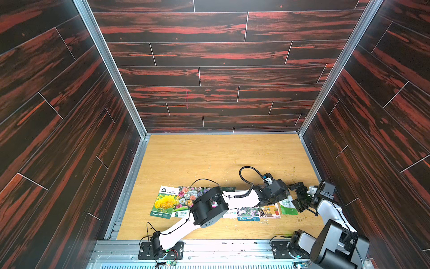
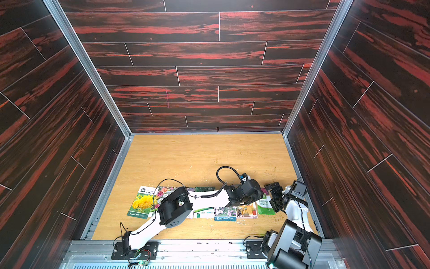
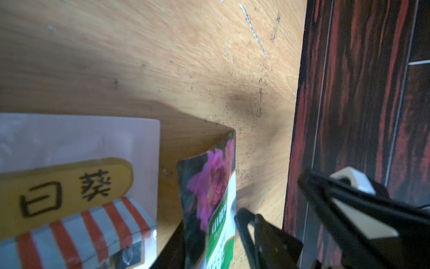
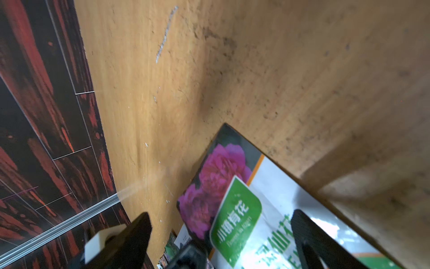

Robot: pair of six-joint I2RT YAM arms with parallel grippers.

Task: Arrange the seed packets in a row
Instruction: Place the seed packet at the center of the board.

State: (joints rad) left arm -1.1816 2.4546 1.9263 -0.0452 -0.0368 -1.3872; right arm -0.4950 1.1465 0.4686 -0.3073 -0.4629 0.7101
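Your right gripper point(image 4: 221, 215), jaws wide apart, hangs just over the magenta-flower packet point(image 4: 223, 177), last on your right, long axis running front to back; whether your left gripper point(image 1: 284, 196) grips it can't be told.

Seven seed packets point(image 2: 224, 213) showing, one yellow packet point(image 1: 164, 202), one mixed-bloom packet point(image 1: 186, 194), one purple packet point(image 1: 247, 213), one orange packet point(image 1: 270, 211), one magenta packet point(image 1: 288, 206), two half-covered packets point(image 2: 206, 213), two arms point(image 1: 242, 200), two pincers point(image 1: 299, 198), one desk point(image 1: 209, 158).

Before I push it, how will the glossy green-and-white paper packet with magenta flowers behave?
Probably floppy: the magenta-flower packet looks bowed in the left wrist view. Likely slippery on the wooden table: its face shines.
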